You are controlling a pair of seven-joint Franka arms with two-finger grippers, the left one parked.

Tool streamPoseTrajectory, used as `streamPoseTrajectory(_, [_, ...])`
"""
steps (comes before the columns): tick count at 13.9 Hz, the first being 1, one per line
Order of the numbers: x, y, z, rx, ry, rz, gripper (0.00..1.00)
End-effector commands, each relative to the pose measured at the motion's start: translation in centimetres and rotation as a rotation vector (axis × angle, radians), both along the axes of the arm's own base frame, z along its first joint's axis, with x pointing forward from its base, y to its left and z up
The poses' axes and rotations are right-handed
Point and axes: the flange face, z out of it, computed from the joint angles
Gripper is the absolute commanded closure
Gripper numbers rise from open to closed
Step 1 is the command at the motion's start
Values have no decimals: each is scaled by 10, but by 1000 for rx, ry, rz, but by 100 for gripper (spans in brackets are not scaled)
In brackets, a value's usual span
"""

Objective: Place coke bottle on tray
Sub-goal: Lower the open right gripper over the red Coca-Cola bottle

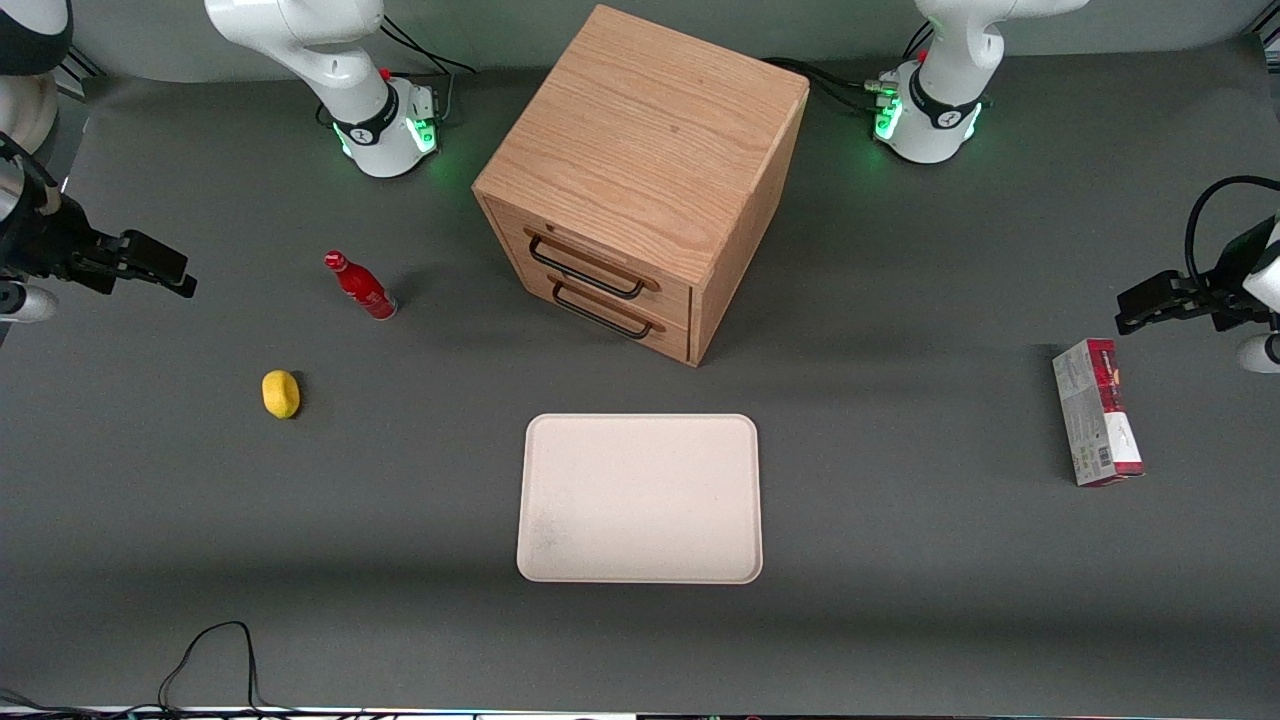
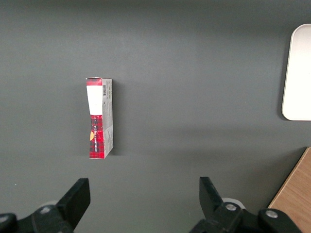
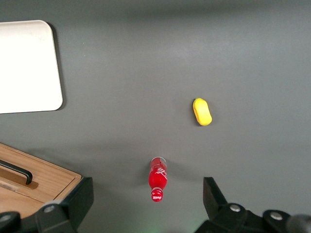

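Surface (image 1: 200,560): I see a dark grey mat carrying everything.
Cabinet (image 1: 640,150): wooden, with 2 drawers and 2 dark handles, standing mid-surface, farther from the front camera than the tray.
Tray (image 1: 640,498): cream-beige, lying flat with nothing on it, near the cabinet's drawer fronts; I catch two rounded corners of it from my right wrist camera (image 3: 29,68).
Carton (image 1: 1097,411): red and grey, lying toward the parked arm's end of the surface.
Gripper (image 1: 175,278): mine hangs in the air at the working arm's end, jaws spread wide and holding nothing; well apart from the bottle.
Coke bottle (image 1: 360,286): red, standing on the surface between my gripper and the cabinet, well apart from the tray; also seen from the wrist (image 3: 158,178).
Lemon (image 1: 281,393): yellow, near the bottle, closer to the front camera.
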Motion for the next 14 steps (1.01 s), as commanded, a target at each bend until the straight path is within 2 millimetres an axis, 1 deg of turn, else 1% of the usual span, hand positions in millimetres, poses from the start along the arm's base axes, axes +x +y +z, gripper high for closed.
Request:
streamPoseTrajectory(1, [4, 1, 7, 27, -8, 23, 0])
streamPoseTrajectory(2, [4, 0, 8, 25, -9, 24, 0])
streamPoseTrajectory(3, [3, 4, 9, 24, -9, 30, 0])
streamPoseTrajectory(4, [0, 13, 7, 22, -3, 45, 0])
streamPoseTrajectory(5, [-4, 14, -2, 20, 25, 41, 0])
streamPoseTrajectory(6, [-15, 16, -11, 23, 49, 44, 0])
streamPoseTrajectory(8, [-45, 20, -30, 28, 71, 55, 0])
streamPoseTrajectory(10, [-79, 20, -58, 26, 41, 59, 0])
streamPoseTrajectory(12, [-118, 26, -96, 22, 5, 74, 0])
streamPoseTrajectory(14, [-148, 27, -135, 20, -24, 79, 0])
